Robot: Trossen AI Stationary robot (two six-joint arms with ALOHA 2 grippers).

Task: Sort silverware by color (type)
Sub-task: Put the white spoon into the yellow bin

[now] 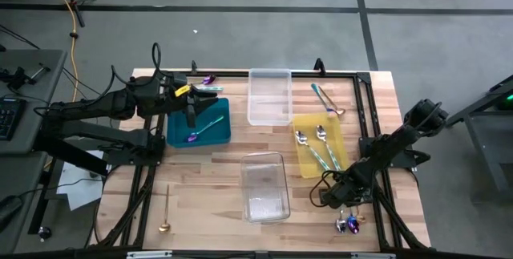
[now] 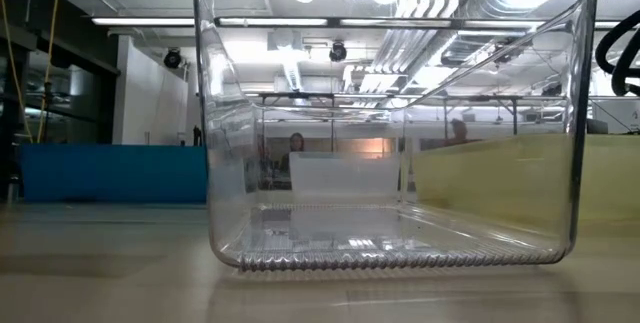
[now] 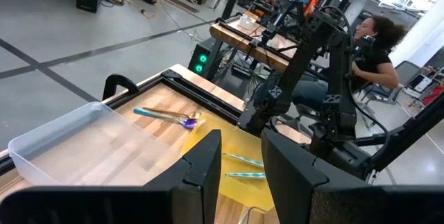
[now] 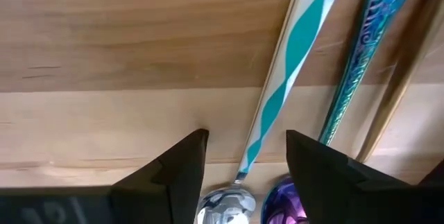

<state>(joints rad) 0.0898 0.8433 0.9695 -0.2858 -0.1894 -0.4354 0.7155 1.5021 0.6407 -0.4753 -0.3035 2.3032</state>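
**Desk:** What's on the bench, biggest first?

**Me:** Four trays. A clear tray sits at the near middle, and it fills my low view. Another clear tray is at the far middle. The teal tray is on the left with a purple-bowled spoon lying in it. The yellow tray is on the right, carrying two silver spoons with teal striped handles.

**Desk:** And the arms?

**Me:** My left gripper hangs over the teal tray's far edge; I see its jaws standing narrowly apart with nothing between them. My right gripper is low at the near right corner, jaws wide, straddling a teal-and-white striped handle without pinching it.

**Desk:** Loose silverware?

**Me:** A small cluster lies beside the right gripper, a silver, a purple and a gold bowl showing. A teal-handled piece and a gold one rest between the far clear tray and the bench's right edge, more pieces lie just beyond the teal tray, and a gold spoon lies alone at the near left
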